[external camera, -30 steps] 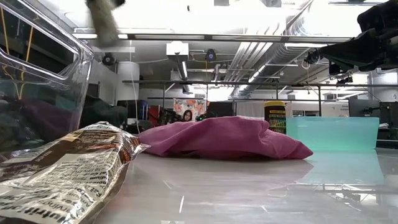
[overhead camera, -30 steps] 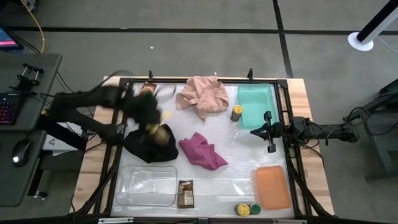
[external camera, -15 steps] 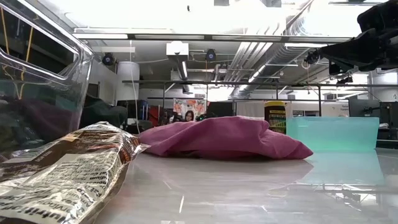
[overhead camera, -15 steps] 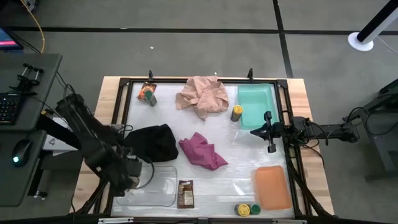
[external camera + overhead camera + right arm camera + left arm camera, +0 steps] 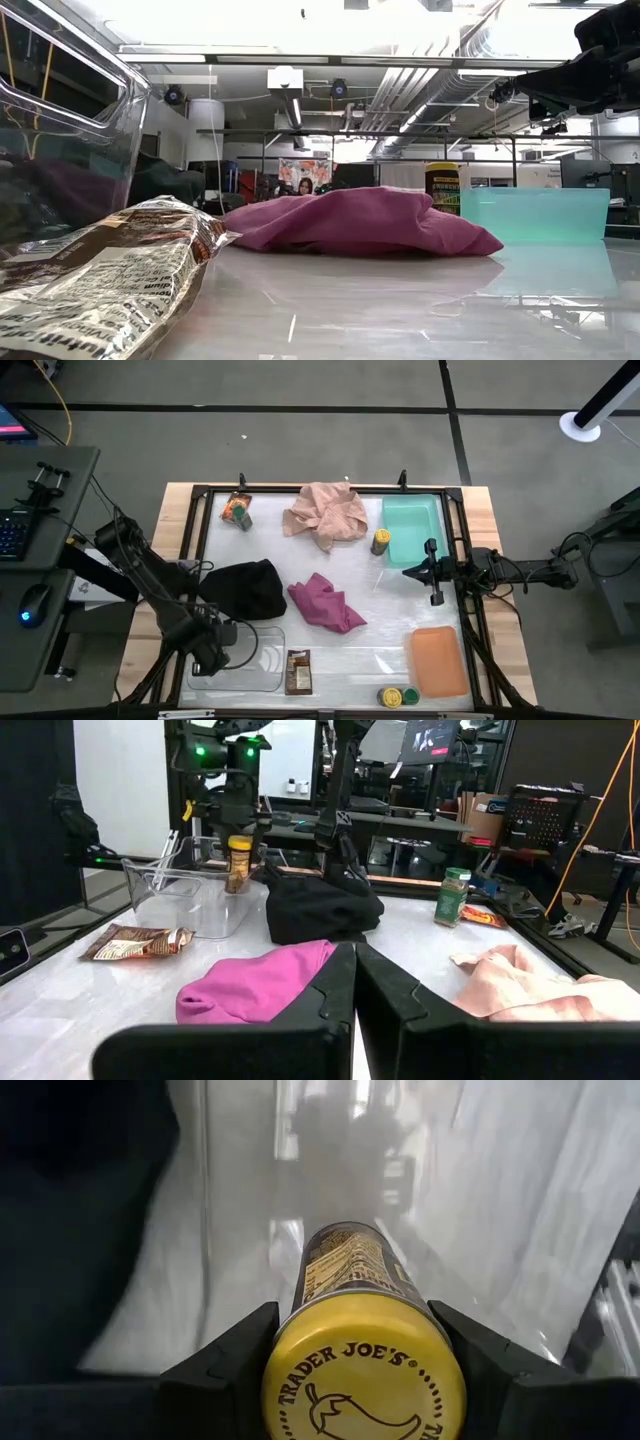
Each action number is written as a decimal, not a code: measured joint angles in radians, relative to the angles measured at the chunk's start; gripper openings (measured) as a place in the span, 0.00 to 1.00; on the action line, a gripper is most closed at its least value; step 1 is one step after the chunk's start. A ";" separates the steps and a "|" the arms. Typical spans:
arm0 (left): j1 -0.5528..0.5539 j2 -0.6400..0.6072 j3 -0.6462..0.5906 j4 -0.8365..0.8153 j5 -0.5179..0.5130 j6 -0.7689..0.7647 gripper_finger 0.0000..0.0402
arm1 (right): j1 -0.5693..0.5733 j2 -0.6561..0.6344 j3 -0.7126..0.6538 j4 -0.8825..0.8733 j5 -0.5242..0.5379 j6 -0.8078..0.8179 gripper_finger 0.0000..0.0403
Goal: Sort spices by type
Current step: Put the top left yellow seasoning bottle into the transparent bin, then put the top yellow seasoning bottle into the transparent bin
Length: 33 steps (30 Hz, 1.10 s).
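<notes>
Over the clear tray (image 5: 262, 678), left gripper (image 5: 222, 652) jaws clamping a yellow-lidded jar (image 5: 362, 1350); right gripper (image 5: 434, 598) jaws closed.

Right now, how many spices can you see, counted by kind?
Yellow-lidded jars: 3, one held in the left gripper
Green-lidded jars: 2
Flat packets: 2
Total: 7

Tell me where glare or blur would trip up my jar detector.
Left wrist view: the yellow-lidded jar is sharp, the clear tray behind it is washed out by reflections. Low view: the brown packet is near and soft, bright ceiling lights mirror on the tabletop.
</notes>
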 joint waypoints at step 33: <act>0.852 -0.004 0.338 0.410 -0.202 0.962 0.78 | 0.000 0.000 0.000 0.000 0.000 0.000 0.00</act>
